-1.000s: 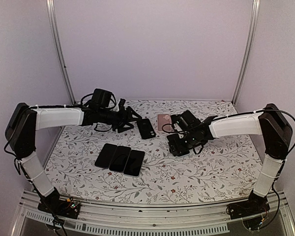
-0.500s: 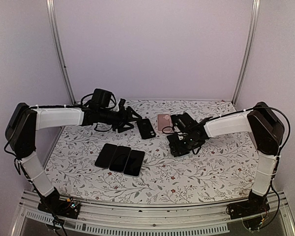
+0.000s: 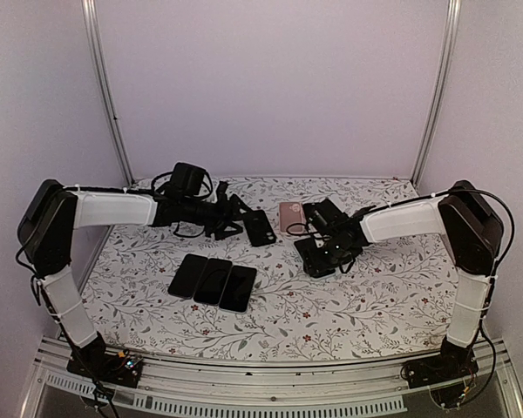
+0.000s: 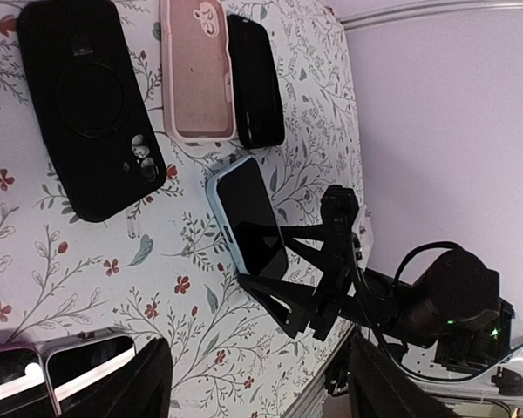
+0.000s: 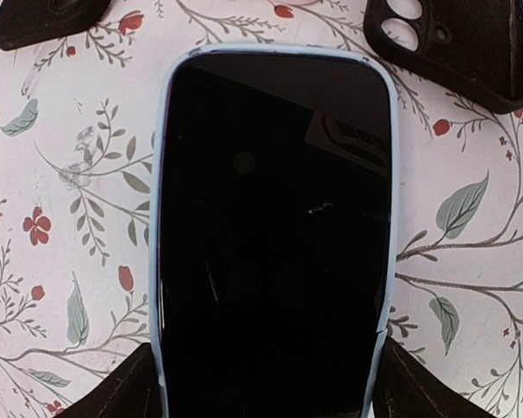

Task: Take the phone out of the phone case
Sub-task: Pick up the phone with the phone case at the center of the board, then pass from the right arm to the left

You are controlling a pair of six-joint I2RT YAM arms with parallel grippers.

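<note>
Evidently the left gripper (image 3: 241,218) is waiting its turn: it hangs well above the flowered table (image 3: 375,296) at about 11 o'clock from the middle. Its wrist view shows its fingers (image 4: 139,383) spread wide with nothing between them, so it is released and free to help once a second grip is wanted.

Below it, at roughly 8 o'clock, three bare phones (image 3: 213,281) lie side by side, screens up. They look like finished work parked out of the way, though that is my guess.

At 12 o'clock an empty black case (image 3: 260,228) lies back up, just beyond the left fingertips. A pink case (image 3: 289,215) sits at 1 o'clock, and a second black case (image 4: 254,83) lies close against its far side.

The task's phone (image 5: 275,235) lies flat and screen up at about 3 o'clock, seated in its pale blue case (image 5: 161,218), whose rim shows all round the glass; nothing is peeled off yet. The right gripper (image 5: 266,366) is down over the phone's near end, one finger (image 5: 126,387) close against each long edge. That straddle makes sense, I'd judge, for pinning the case or catching its lip so the phone can be pushed out. Whether those fingers are squeezing the case or only bracketing it, I cannot tell
</note>
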